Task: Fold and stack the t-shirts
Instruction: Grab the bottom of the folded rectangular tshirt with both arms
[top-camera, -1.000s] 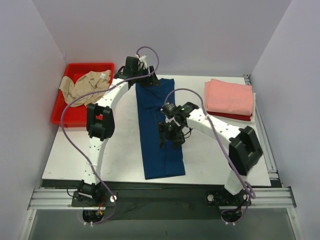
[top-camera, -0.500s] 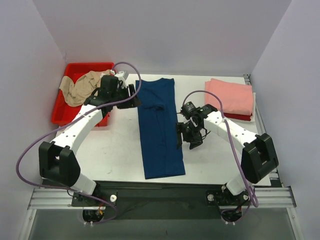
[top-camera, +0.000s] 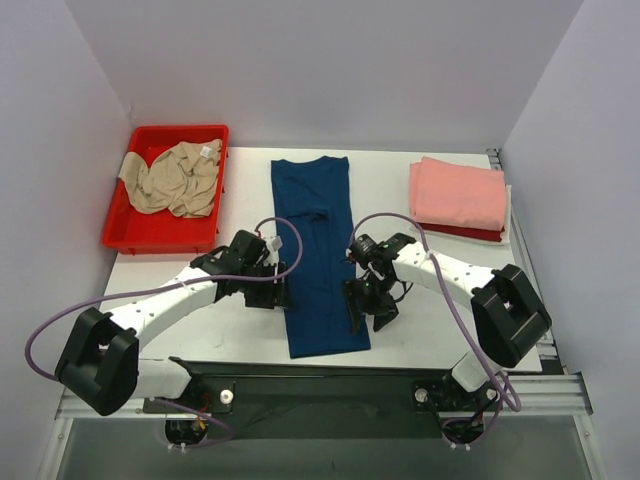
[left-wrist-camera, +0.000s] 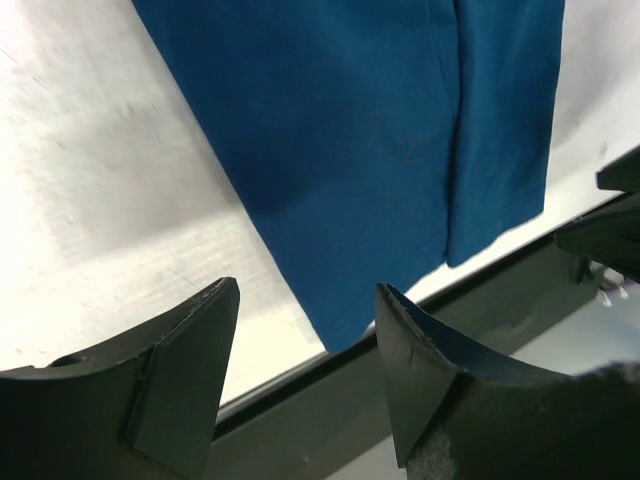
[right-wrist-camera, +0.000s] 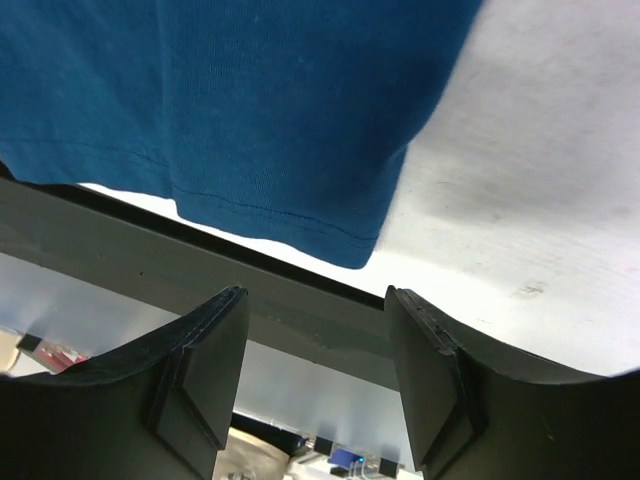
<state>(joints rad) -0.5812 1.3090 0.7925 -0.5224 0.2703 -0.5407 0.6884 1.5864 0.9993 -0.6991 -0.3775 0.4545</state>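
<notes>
Left claw (top-camera: 272, 292): swung in the last half second from up beside the red bin (top-camera: 113, 228) down to the left edge of the navy shirt (top-camera: 315, 215), close to its near end; jaws spread wide, gripping nothing.
Left fingers (left-wrist-camera: 190, 370): dark, set apart, with bare table and the navy shirt's near left corner showing between and beyond them; cannot tell whether touching the cloth.
Right claw (top-camera: 366, 308): moved toward the near end too, now at the navy shirt's right edge, across from the left claw; jaws parted, nothing between them.
Right fingers (right-wrist-camera: 205, 365): spread apart just short of the navy shirt's near right corner, stitched hem in plain sight past the tips.
Navy shirt: folded into one long narrow strip, flat on the table (top-camera: 440, 330), in the same spot as a second ago; runs from the far side to just short of the near edge; one long flap lapped over the right part, seam line visible in the left wrist view; small wrinkle about a third of the way down from the far end.
Beige shirt (top-camera: 175, 178): crumpled, unfolded, in the red bin, well left of the navy shirt's far end.
Pink shirt (top-camera: 458, 192): folded flat, well right of the navy shirt's far end, on top of the red shirt (top-camera: 472, 234).
Red shirt: only a thin edge showing under the pink shirt's near side.
Red bin: left of the navy shirt's far half, apart from it.
</notes>
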